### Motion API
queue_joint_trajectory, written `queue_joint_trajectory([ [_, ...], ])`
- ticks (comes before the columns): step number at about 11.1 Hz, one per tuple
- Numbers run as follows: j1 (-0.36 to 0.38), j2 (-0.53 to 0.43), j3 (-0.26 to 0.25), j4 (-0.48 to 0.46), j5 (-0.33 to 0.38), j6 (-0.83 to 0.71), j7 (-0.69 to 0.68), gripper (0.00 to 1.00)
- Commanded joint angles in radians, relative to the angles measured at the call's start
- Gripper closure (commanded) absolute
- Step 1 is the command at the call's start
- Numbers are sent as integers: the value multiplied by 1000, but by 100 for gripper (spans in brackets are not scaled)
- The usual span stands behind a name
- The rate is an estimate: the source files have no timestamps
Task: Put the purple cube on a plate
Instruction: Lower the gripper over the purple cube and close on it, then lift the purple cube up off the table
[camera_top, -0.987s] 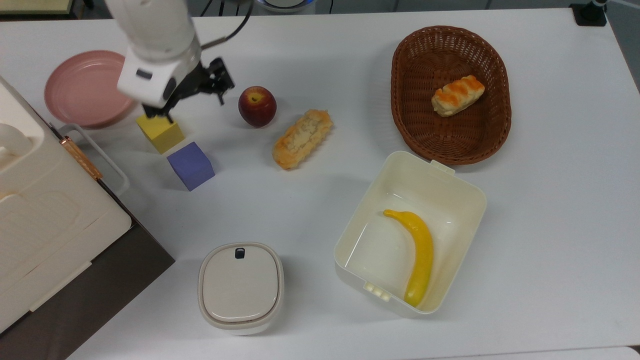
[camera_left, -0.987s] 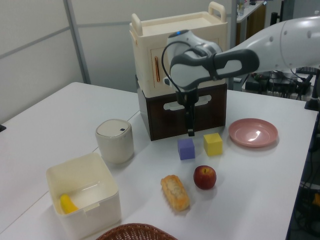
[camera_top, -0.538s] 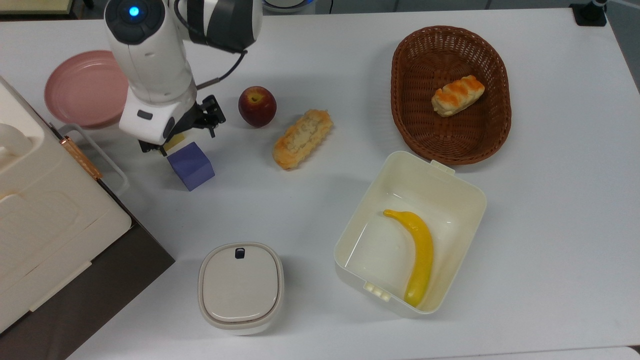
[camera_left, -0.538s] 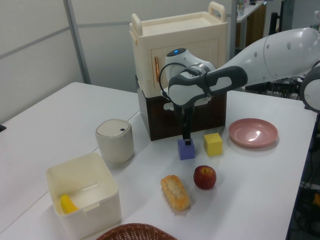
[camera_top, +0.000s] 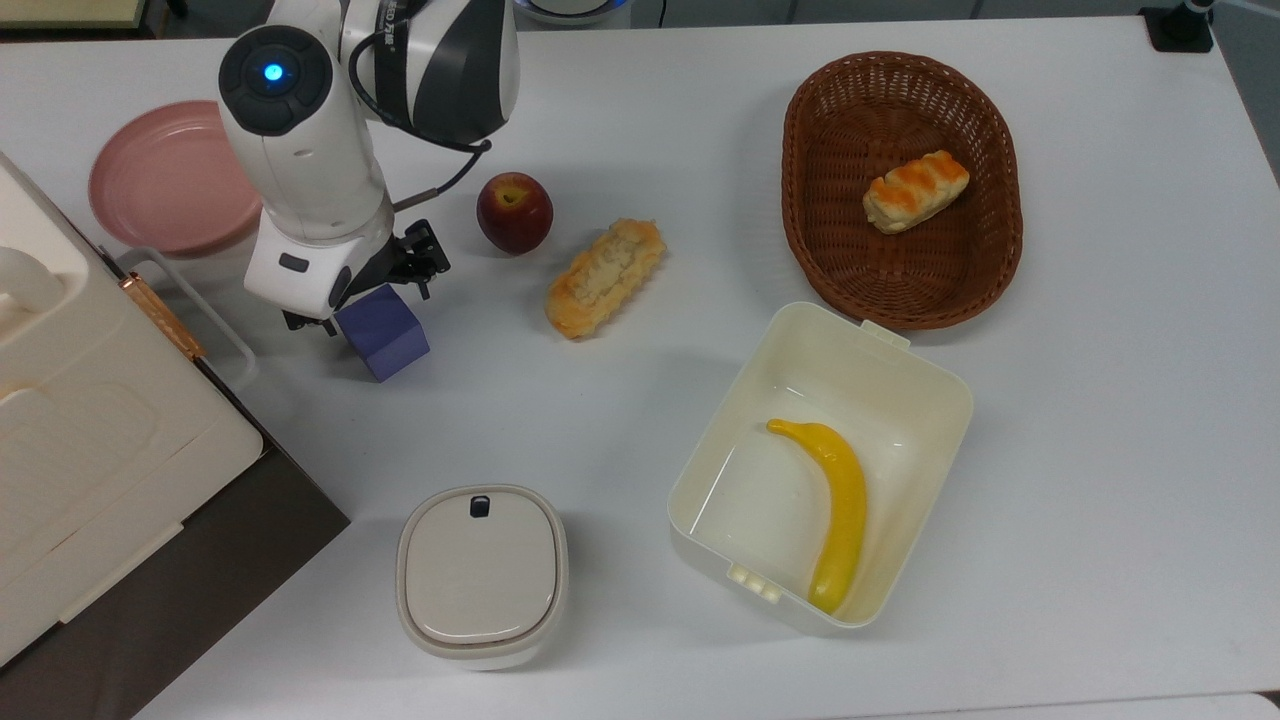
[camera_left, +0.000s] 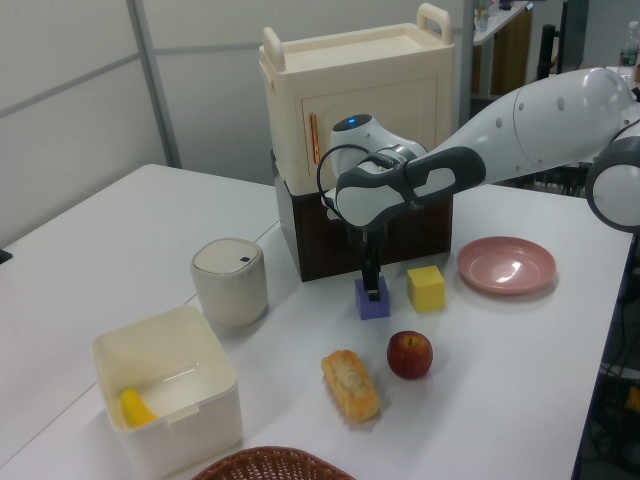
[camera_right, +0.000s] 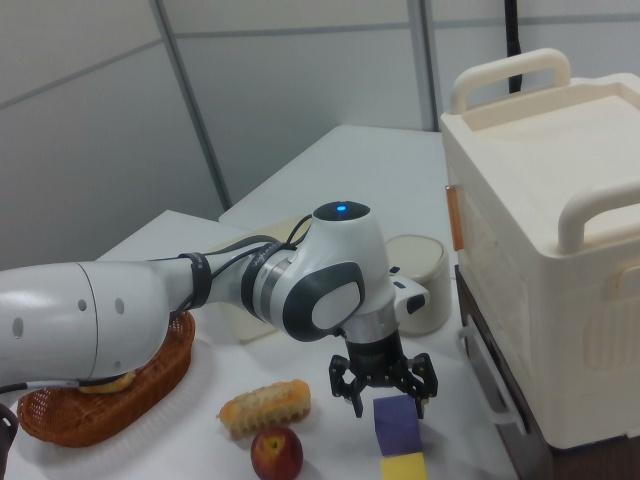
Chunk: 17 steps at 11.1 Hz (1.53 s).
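Note:
The purple cube (camera_top: 385, 332) rests on the white table (camera_top: 620, 120), just right of the cream cabinet in the top view. My gripper (camera_right: 388, 400) is open, with one finger on each side of the purple cube (camera_right: 397, 425) at the level of its top. From the left view, the gripper (camera_left: 372, 290) reaches straight down onto the cube (camera_left: 373, 302). The pink plate (camera_top: 160, 190) lies at the top view's far left, beyond my arm, and nothing is on it (camera_left: 506, 265). A yellow cube (camera_left: 426, 288) sits between the purple cube and the plate.
A cream cabinet (camera_top: 90, 420) on a dark base stands close beside the cube. A red apple (camera_top: 514, 212) and a bread roll (camera_top: 605, 277) lie to the top view's right. Further off are a wicker basket (camera_top: 830, 270), an open box holding a banana (camera_top: 890, 360) and a lidded canister (camera_top: 482, 572).
My gripper has moved from over the yellow cube to the purple cube and come down around its top. Nothing on the table has shifted.

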Motion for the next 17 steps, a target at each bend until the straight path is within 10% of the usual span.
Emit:
queue_joint_trajectory([
  [1, -11, 3, -2, -8, -15, 26, -7, 0],
  [5, -2, 38, -1, -8, -12, 82, 65, 2],
  [8, -2, 26, -1, -10, -12, 79, 68, 61],
  [17, -164, -296, -1, -140, -14, -126, -45, 63],
])
